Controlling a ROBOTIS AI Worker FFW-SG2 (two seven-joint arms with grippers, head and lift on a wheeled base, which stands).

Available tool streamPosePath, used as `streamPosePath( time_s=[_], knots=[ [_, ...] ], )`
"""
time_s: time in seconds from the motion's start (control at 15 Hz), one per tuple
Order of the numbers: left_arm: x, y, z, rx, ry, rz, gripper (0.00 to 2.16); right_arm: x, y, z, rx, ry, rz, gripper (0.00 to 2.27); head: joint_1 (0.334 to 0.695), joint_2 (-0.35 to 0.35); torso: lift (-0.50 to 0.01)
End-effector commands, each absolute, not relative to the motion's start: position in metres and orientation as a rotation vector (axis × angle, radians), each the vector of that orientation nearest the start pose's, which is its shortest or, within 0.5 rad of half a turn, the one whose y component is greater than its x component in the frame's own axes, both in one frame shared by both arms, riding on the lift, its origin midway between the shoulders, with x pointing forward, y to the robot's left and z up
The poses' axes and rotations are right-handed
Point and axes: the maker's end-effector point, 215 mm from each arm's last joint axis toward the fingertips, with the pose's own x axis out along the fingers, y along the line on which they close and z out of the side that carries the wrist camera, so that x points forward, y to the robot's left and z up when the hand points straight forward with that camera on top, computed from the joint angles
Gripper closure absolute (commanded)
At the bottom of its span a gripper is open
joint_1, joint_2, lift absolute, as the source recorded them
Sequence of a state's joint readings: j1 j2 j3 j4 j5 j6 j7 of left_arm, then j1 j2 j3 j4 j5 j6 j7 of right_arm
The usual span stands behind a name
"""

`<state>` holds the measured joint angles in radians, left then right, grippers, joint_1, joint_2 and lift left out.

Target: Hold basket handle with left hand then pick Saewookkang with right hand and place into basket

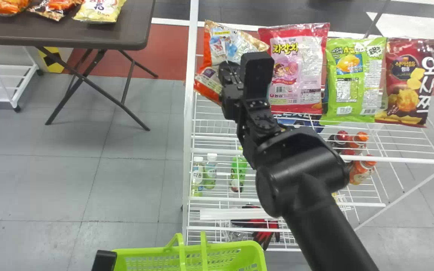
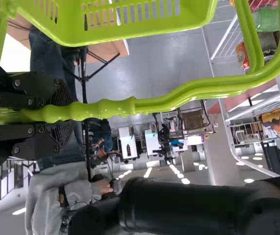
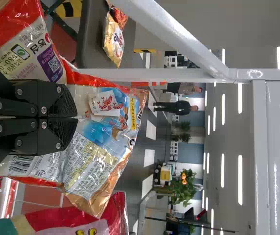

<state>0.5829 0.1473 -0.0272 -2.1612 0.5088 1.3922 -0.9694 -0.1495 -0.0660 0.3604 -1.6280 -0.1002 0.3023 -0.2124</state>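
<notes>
The white wire rack [image 1: 189,124] carries the snacks on its top shelf; the green basket [image 1: 236,244] is low, nearer the robot, by the rack's left front corner. Its handle [image 2: 150,105] is pinched in the left gripper [image 2: 57,117]; being smooth and round, it could roll there and tip the basket if the bag lands off to one side. It also crosses the opening, so a badly aimed drop could snag on it. The pink bag [image 1: 300,71] is just beside the Saewookkang [image 1: 228,43], and a sideways pull might drag it along. The Saewookkang leans at the shelf's left edge, where the post could catch it. Smallest, the right gripper [image 3: 76,117]: jaws pressed together, apparently on a fold of its slick film, which could slip if the bite is shallow.
</notes>
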Motion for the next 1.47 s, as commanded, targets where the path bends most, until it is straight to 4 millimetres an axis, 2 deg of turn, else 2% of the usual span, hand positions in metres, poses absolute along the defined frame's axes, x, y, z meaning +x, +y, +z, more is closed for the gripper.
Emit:
streamPosePath(
  time_s=[0.0, 0.27, 0.53, 0.6, 0.8, 0.93, 1.2, 1.4],
  knots=[
    [0.134, 0.002, -0.431, -0.940, 1.182, -1.158, 1.88, 0.585, -0.096, -0.325, -0.056, 0.140, 0.154, 2.25, 0.695, -0.117, -0.019],
    [0.135, 0.000, -0.429, -0.935, 1.170, -1.165, 1.88, 0.518, -0.129, -0.312, -0.094, 0.185, 0.148, 2.25, 0.695, -0.174, -0.019],
    [0.137, 0.000, -0.428, -0.936, 1.158, -1.170, 1.88, 0.454, -0.160, -0.311, -0.179, 0.248, 0.137, 2.25, 0.695, -0.261, -0.019],
    [0.139, 0.000, -0.428, -0.934, 1.148, -1.169, 1.88, 0.438, -0.162, -0.315, -0.193, 0.275, 0.146, 2.25, 0.695, -0.281, -0.019],
    [0.141, -0.002, -0.429, -0.936, 1.140, -1.166, 1.88, 0.394, -0.165, -0.344, -0.246, 0.401, 0.172, 2.25, 0.695, -0.325, -0.019],
    [0.143, -0.002, -0.429, -0.935, 1.131, -1.166, 1.88, 0.363, -0.170, -0.371, -0.281, 0.507, 0.182, 2.25, 0.695, -0.348, -0.019],
    [0.147, -0.002, -0.430, -0.938, 1.111, -1.161, 1.88, 0.292, -0.179, -0.419, -0.390, 0.743, 0.234, 2.25, 0.695, -0.350, -0.019],
    [0.150, -0.004, -0.427, -0.940, 1.091, -1.166, 1.88, 0.234, -0.167, -0.455, -0.438, 0.913, 0.314, 2.25, 0.695, -0.350, -0.019]
  ],
)
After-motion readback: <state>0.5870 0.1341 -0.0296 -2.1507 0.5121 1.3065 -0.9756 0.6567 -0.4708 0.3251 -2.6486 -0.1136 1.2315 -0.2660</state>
